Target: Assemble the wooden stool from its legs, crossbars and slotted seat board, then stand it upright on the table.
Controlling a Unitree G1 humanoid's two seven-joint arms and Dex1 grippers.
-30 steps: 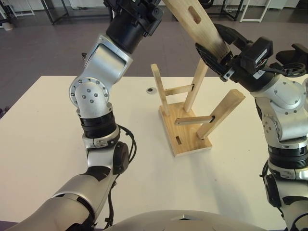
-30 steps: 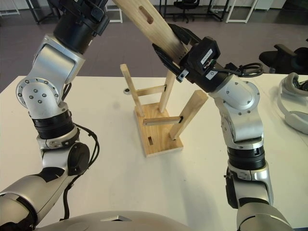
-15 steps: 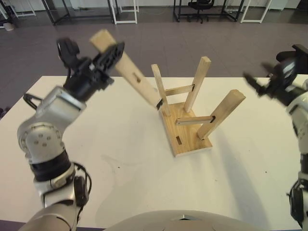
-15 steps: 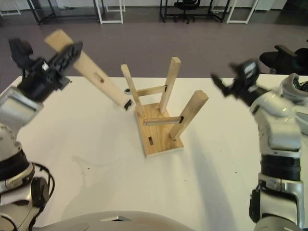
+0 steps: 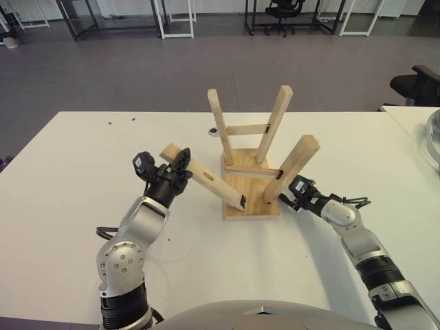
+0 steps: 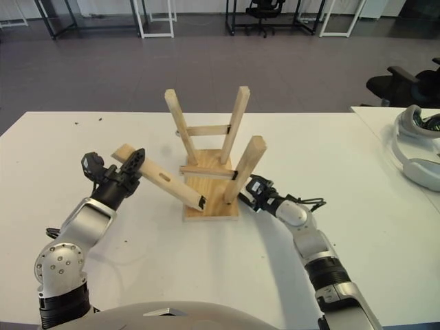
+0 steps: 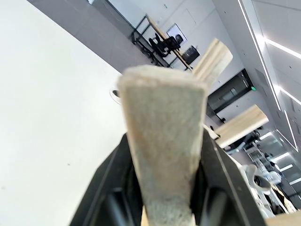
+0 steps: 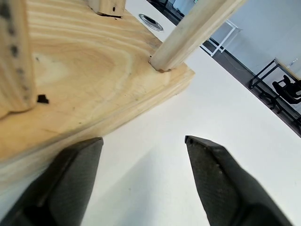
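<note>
Fitting: last leg of the stool, by my read; three legs and both crossbars are already in.
Stool: upside down mid-counter (image 5: 69, 172). The seat board (image 5: 253, 201) lies flat, with three fitted legs (image 5: 275, 124) pointing up and splayed outward.
Crossbars: one crossbar (image 5: 246, 129) joins the two far legs. The second crossbar (image 5: 251, 172) runs leftward from the near-right leg.
Loose leg: the loose leg (image 5: 206, 180) is slanted, its high end toward the robot's left. Its low end is down at the board's near-left corner, and the mortise in its side is visible.
Left gripper: the left gripper (image 5: 177, 165) has its fingers (image 7: 117, 188) clamped on the leg's high end, one on each flat face.
Right gripper: the right gripper (image 8: 143, 141) is partly open and holds nothing. It sits low on the counter, just beside the board's near-right edge by the foot of the near-right leg.
Key relation: the leg's long axis runs from the left fingers down and rightward into the near-left corner. It lies much flatter than the three fitted legs, so the high end has to swing up toward their angle. The left arm owns that move, and the right is placed to brace the board.
Unclear: can't tell whether the leg's tip is actually in the board's slot or only resting on it.
Risk: levering the leg could slide the board or miss the free crossbar end.
</note>
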